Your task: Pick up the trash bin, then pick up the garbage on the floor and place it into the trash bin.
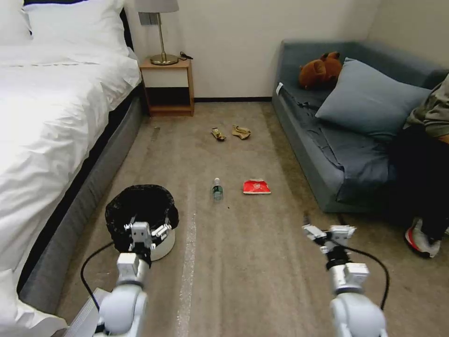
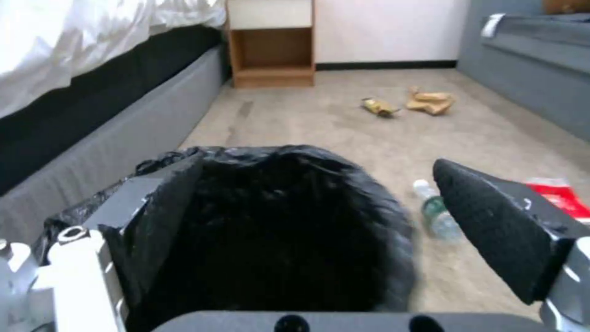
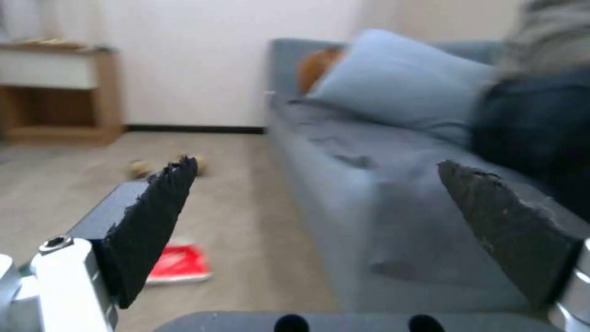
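- Carpet covers the floor between a white bed and a blue sofa, with a wooden nightstand by the far wall.
- From the head view, the trash bin stands on the floor near the bed. Its black bag hides most of the white side.
- The left gripper is at the near rim of the bin, fingers spread apart. From the left wrist view one finger is against the bag and the other finger is out past the bin. I cannot tell if it touches the rim.
- The right gripper hangs in the air near the sofa, open and holding nothing.
- The clear bottle and the red packet lie side by side in the middle of the floor.
- Farther away lie the snack wrapper and the crumpled paper, near each other.
- From the right wrist view these two are just blurry lumps, and the gripper's finger hides part of the red packet.
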